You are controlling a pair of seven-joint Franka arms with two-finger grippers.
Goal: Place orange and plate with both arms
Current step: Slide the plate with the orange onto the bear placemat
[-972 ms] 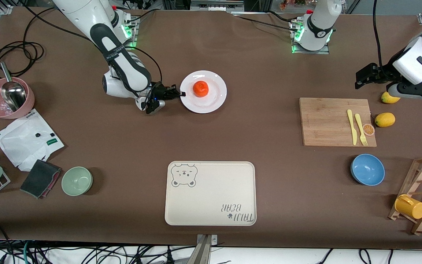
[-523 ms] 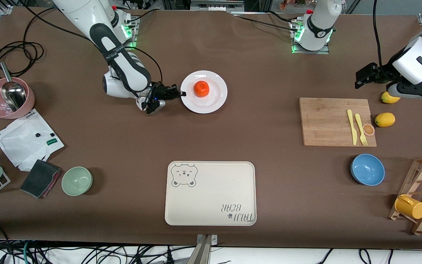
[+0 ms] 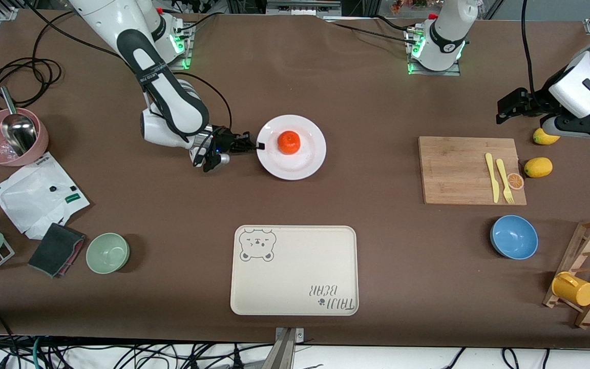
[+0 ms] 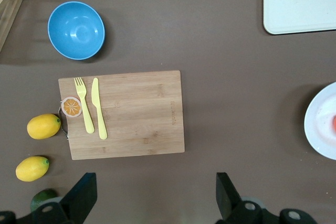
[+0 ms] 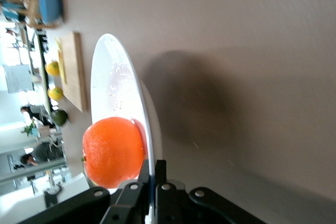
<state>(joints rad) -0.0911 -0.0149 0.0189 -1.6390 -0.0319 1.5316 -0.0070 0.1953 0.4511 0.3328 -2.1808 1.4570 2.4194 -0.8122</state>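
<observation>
My right end effector [image 3: 257,146] pinches the rim of the plate [image 3: 302,165], its fingers closed on the edge that faces the right arm's end of the table [image 3: 325,66]. In the right wrist view the rim [image 5: 128,98] runs straight into my fingers [image 5: 147,177], and a shadow lies on the table under the plate, so I carry it just above the surface. The orange [image 3: 289,142] sits on the plate, near its middle and close to my fingertips; in the wrist view it [image 5: 113,151] fills the space just above my fingers. The plate is over the middle of the table, farther from the front camera than the tray [image 3: 293,270].

My left end effector [image 3: 510,106] waits in the air, open, over the table beside the board [image 3: 459,169], toward the left arm's end. Its two fingers [image 4: 84,195] stand wide apart in the left wrist view, with nothing between them.
</observation>
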